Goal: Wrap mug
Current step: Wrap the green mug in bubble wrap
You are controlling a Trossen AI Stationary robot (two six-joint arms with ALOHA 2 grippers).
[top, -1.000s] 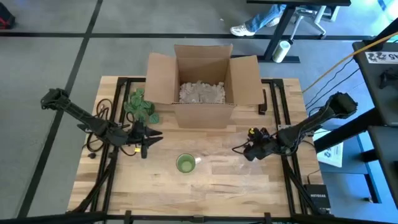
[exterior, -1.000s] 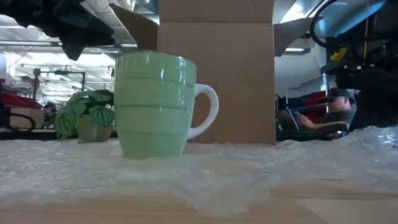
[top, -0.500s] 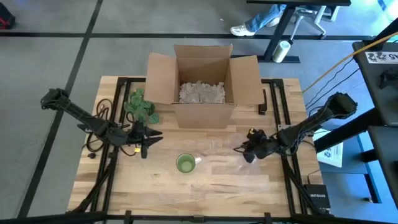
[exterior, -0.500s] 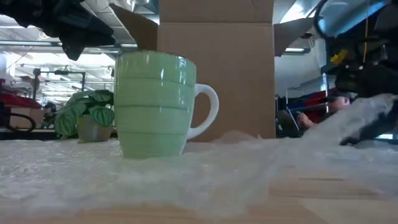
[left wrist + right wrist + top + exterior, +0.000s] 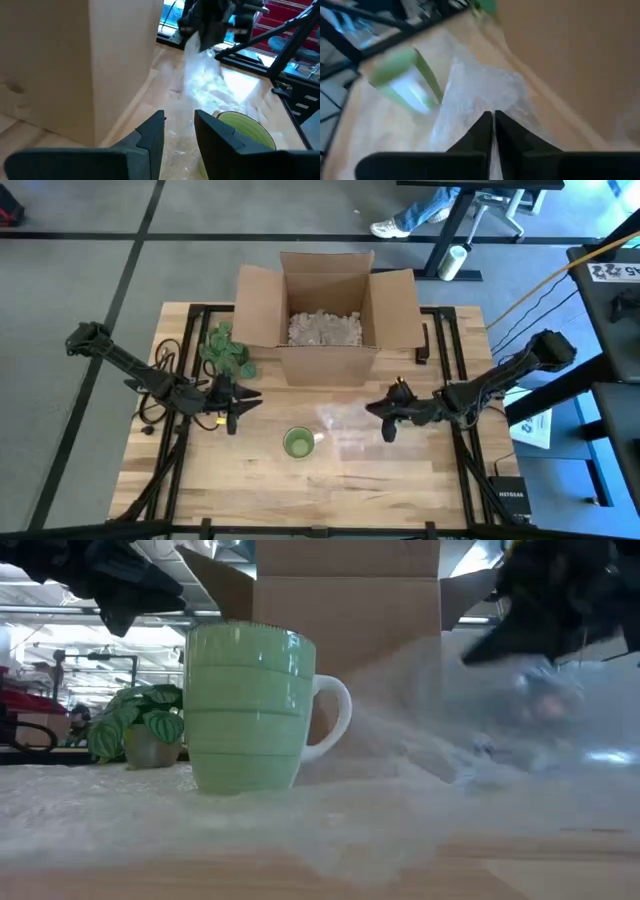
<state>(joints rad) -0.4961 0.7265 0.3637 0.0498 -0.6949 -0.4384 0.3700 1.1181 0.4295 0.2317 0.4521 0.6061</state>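
A pale green mug (image 5: 297, 443) with a white handle stands upright on a clear sheet of bubble wrap (image 5: 350, 442) spread over the wooden table. My right gripper (image 5: 386, 426) is to the mug's right, shut on the sheet's right part, which rises off the table (image 5: 480, 710). My left gripper (image 5: 232, 416) hovers open to the left of the mug, touching nothing; its wrist view shows the mug (image 5: 245, 128) just beyond its fingers. My right gripper pinches the bubble wrap's right-hand edge (image 5: 485, 102) between its two shut fingers, coming from the table's right side. That part of the sheet is lifted and slopes down slack toward the mug. The sheet's left part (image 5: 150, 810) lies flat on the table under the mug.
An open cardboard box (image 5: 325, 310) with pale packing fill stands behind the mug at the table's far middle. A small potted plant (image 5: 226, 350) sits left of the box. Black frame rails (image 5: 455, 350) run along the table's sides.
My right gripper has shut on the bubble wrap's right edge, risen and moved toward the table's left, toward the mug. The sheet's right part has been lifted off the table and drawn over; the part under the mug and the mug itself have stayed put.
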